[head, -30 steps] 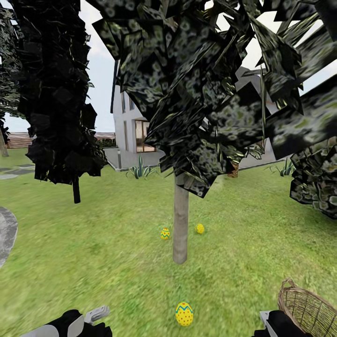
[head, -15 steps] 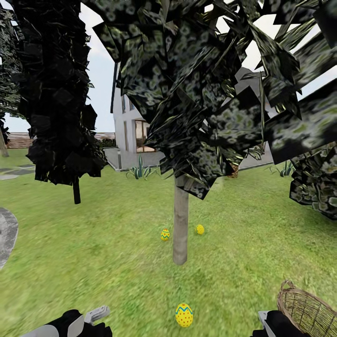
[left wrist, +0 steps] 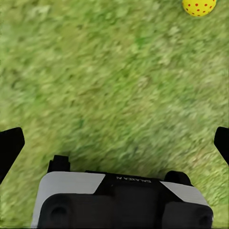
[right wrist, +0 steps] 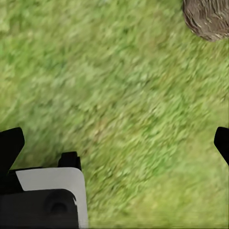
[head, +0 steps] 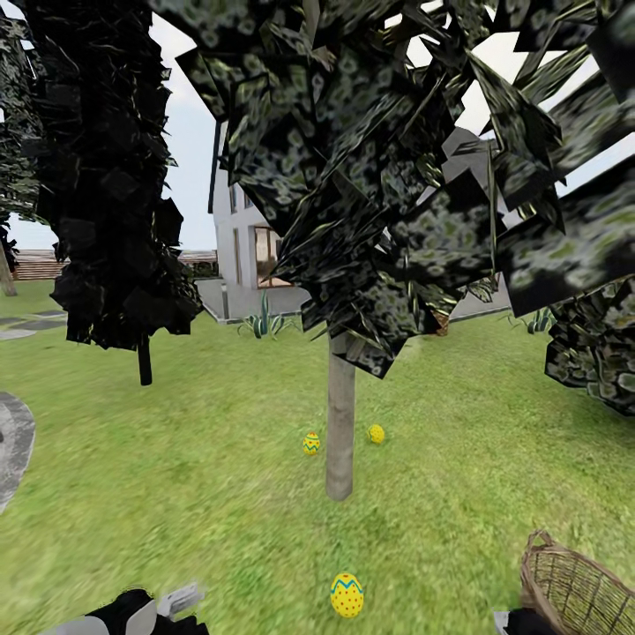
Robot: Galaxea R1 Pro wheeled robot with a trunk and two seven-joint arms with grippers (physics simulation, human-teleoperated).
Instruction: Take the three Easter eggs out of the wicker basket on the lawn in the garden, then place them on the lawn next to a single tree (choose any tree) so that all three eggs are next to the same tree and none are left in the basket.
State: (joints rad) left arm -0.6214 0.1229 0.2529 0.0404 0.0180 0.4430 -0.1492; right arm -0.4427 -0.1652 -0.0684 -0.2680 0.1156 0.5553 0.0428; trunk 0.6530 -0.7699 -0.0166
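Three Easter eggs (head: 347, 594) lie on the lawn (head: 176, 494) around the tree (head: 339, 423); the nearest stands upright, long axis vertical. Judged light, rigid and smooth: grip across the widest girth. The wicker basket (head: 573, 586) sits nearby. Left gripper (left wrist: 114, 143) and right gripper (right wrist: 114, 143) are spread wide, empty.

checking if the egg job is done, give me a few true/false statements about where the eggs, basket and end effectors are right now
1. Three Easter eggs lie on the lawn. True: one egg and a second flank the tree's trunk, a third lies nearer the robot.
2. An egg sits in the wicker basket. False: its visible interior is bare.
3. The left end effector grips an egg. False: it is open over grass.
4. The right end effector is open. True.
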